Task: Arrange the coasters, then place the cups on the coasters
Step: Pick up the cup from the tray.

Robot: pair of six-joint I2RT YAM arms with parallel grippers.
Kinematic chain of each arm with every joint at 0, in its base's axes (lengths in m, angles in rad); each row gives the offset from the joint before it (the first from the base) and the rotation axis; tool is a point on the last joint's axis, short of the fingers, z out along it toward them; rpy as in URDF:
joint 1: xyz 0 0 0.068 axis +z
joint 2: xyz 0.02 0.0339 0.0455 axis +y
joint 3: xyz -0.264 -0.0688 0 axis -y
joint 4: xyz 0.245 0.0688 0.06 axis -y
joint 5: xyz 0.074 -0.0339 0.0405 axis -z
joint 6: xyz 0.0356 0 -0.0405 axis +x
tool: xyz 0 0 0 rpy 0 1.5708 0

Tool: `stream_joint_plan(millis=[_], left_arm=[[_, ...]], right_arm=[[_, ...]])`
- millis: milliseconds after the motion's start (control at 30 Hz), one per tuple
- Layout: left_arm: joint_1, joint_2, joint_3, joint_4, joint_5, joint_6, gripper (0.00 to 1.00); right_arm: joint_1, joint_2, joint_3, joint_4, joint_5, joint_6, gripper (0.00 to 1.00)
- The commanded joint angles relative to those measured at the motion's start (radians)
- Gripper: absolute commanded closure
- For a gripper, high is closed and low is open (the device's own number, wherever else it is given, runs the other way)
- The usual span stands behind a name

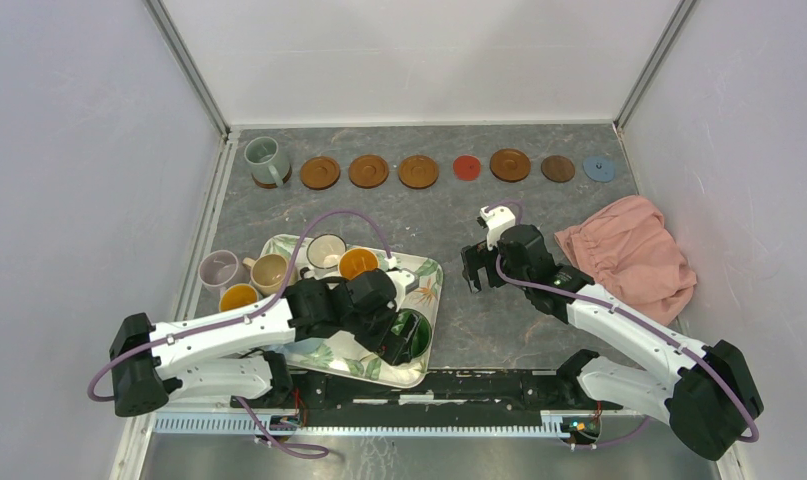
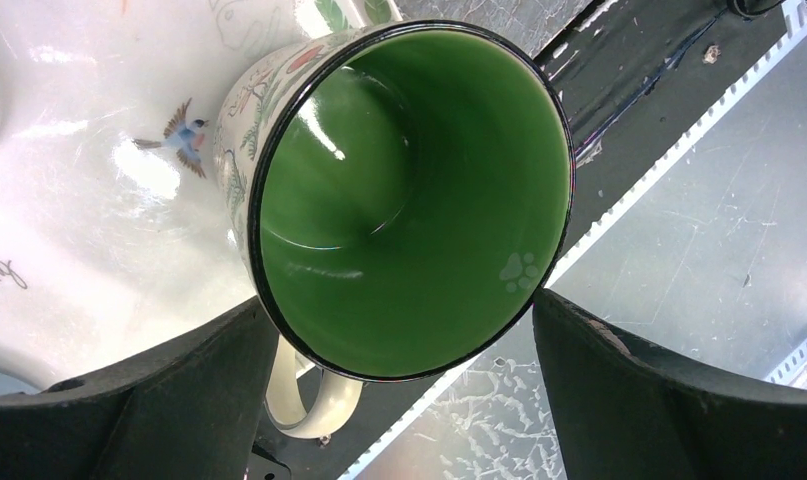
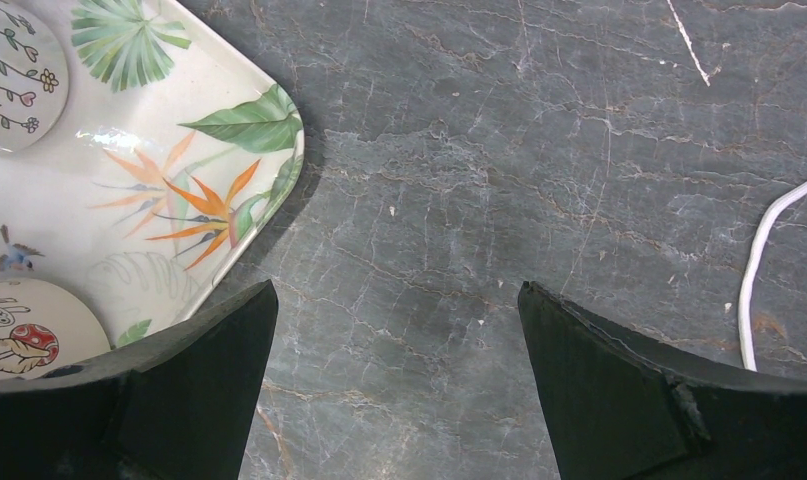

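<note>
A row of coasters lies along the back: three brown wooden ones (image 1: 368,171), a small red one (image 1: 466,167), another brown (image 1: 510,165), a dark brown (image 1: 557,168) and a grey-blue (image 1: 599,168). A grey-green cup (image 1: 266,158) stands on the leftmost coaster. The green-inside floral cup (image 2: 409,200) sits at the near right corner of the leaf-print tray (image 1: 431,275). My left gripper (image 2: 400,296) is open, its fingertips on either side of that cup's rim. My right gripper (image 3: 396,284) hangs open over bare table, right of the tray.
More cups crowd the tray's left end: cream (image 1: 325,250), orange-inside (image 1: 358,263), tan (image 1: 270,271), pale pink (image 1: 219,269), another orange-inside (image 1: 239,297). A pink cloth (image 1: 629,255) lies at the right. A black rail (image 1: 479,385) runs along the near edge.
</note>
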Motion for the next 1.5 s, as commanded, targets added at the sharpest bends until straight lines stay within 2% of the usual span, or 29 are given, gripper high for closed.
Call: stream_joint_plan(millis=[0, 133, 467, 833, 1233, 1467], left_arm=[[-0.010, 0.023, 0.015, 0.012, -0.018, 0.038, 0.00], [-0.011, -0.009, 0.026, -0.004, -0.019, 0.033, 0.00], [-0.011, 0.036, 0.075, -0.117, -0.065, 0.060, 0.00], [-0.020, 0.100, 0.121, -0.213, -0.039, 0.133, 0.00], [-0.018, 0.043, 0.146, -0.236, -0.001, 0.168, 0.00], [-0.020, 0.068, 0.152, -0.265, 0.043, 0.213, 0.00]], right_arm=[[0.008, -0.016, 0.029, 0.008, 0.006, -0.013, 0.02], [0.009, -0.016, 0.031, 0.010, 0.005, -0.013, 0.02], [0.027, -0.021, 0.041, -0.001, 0.001, -0.022, 0.02], [0.068, -0.005, 0.046, -0.007, 0.023, -0.029, 0.02], [0.080, 0.005, 0.054, -0.010, 0.021, -0.032, 0.02], [0.086, 0.001, 0.052, -0.013, 0.026, -0.032, 0.02]])
